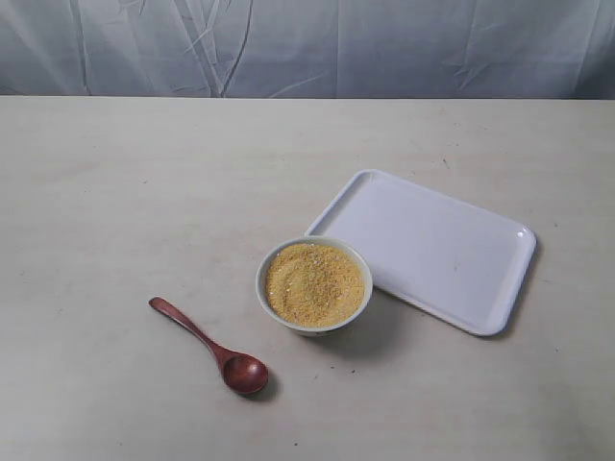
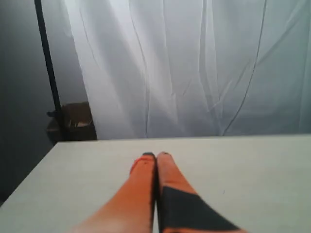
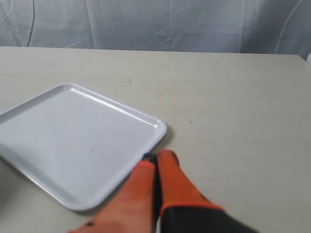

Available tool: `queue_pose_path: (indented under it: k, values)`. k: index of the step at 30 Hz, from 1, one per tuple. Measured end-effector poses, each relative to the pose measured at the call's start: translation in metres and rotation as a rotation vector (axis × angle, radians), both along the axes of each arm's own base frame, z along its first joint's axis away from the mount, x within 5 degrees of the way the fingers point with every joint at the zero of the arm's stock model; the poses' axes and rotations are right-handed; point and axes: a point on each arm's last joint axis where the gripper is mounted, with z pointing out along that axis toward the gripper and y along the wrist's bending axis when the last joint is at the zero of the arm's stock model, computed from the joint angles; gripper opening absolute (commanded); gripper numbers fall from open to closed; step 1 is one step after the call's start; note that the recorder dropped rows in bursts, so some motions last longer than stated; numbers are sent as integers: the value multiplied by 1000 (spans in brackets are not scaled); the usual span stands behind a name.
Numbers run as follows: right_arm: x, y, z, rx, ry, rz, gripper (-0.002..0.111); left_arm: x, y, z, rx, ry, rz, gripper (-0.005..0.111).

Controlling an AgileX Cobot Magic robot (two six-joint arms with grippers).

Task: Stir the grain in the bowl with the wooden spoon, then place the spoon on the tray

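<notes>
In the exterior view the white bowl (image 1: 314, 284) stands at the table's middle, filled with golden grain (image 1: 314, 283). The dark reddish wooden spoon (image 1: 211, 349) lies on the table to its left, oval end toward the front. Right of the bowl lies the white tray (image 1: 432, 248), bare. Neither arm shows in that view. My left gripper (image 2: 156, 156) is shut with orange fingers pressed together over bare table. My right gripper (image 3: 156, 156) is shut too, hovering by a corner of the tray (image 3: 73, 136).
A pale cloth backdrop (image 1: 307, 48) hangs behind the beige table (image 1: 115, 192). In the left wrist view a dark stand (image 2: 48, 73) and a brown box (image 2: 73, 121) sit beyond the table's far edge.
</notes>
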Motion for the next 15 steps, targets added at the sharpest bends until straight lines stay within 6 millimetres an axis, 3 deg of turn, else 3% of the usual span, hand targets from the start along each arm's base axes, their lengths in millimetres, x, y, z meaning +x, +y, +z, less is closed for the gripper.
queue_pose_path:
  k: [5,9,15]
  values:
    - [0,0,0,0,0,0,0,40,-6,30,200,332,-136,0]
    - [0,0,0,2,0,-1,0,76,-17,34,257,571,-350,0]
    - [0,0,0,2,0,-1,0,133,-31,7,381,833,-636,0]
